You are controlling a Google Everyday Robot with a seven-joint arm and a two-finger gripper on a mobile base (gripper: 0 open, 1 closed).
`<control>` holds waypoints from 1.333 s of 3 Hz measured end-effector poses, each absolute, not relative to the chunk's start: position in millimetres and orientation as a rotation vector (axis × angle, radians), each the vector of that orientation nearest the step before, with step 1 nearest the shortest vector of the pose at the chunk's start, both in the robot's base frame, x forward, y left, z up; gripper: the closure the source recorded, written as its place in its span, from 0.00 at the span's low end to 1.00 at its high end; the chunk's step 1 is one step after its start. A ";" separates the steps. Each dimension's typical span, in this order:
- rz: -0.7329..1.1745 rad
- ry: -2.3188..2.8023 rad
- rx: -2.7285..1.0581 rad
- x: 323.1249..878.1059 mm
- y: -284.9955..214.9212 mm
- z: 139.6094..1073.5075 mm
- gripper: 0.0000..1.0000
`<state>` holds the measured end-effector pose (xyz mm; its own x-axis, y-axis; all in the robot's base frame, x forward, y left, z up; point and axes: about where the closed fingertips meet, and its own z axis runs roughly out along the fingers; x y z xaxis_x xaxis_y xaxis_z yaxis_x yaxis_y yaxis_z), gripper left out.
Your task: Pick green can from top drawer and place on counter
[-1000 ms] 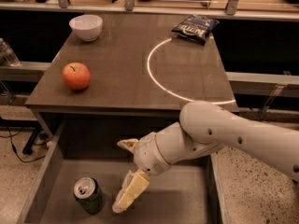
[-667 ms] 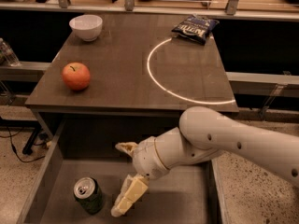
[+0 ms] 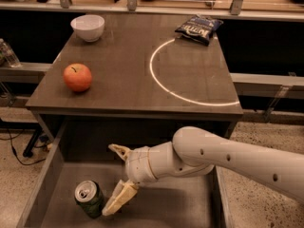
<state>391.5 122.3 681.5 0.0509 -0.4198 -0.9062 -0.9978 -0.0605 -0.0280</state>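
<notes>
Speckled floor flanks a dark grey-brown tabletop (image 3: 118, 80), glossy and crossed by a thin bright arc of light (image 3: 161, 87). On it sit a white bowl (image 3: 88, 27) at the far left, a red-orange apple (image 3: 78, 77) near the left edge and a dark chip bag (image 3: 198, 28) at the far right. Below, the top drawer (image 3: 45, 179) stands pulled out. The green can (image 3: 89, 199) stands upright at its front left, with dark green sides and a silver top with a pull tab. The white arm (image 3: 228, 158) reaches in from the right. The gripper (image 3: 109, 179) is inside the drawer just right of the can, its fingers (image 3: 121, 198) spread wide and holding nothing, the lower one just beside the can.
</notes>
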 end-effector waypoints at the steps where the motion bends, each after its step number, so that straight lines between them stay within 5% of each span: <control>1: 0.967 1.423 -1.556 401.9 134.2 664.1 0.00; 3: 1.044 1.394 -1.502 388.5 151.8 633.8 0.03; 4: 1.111 1.367 -1.494 373.4 160.5 642.4 0.21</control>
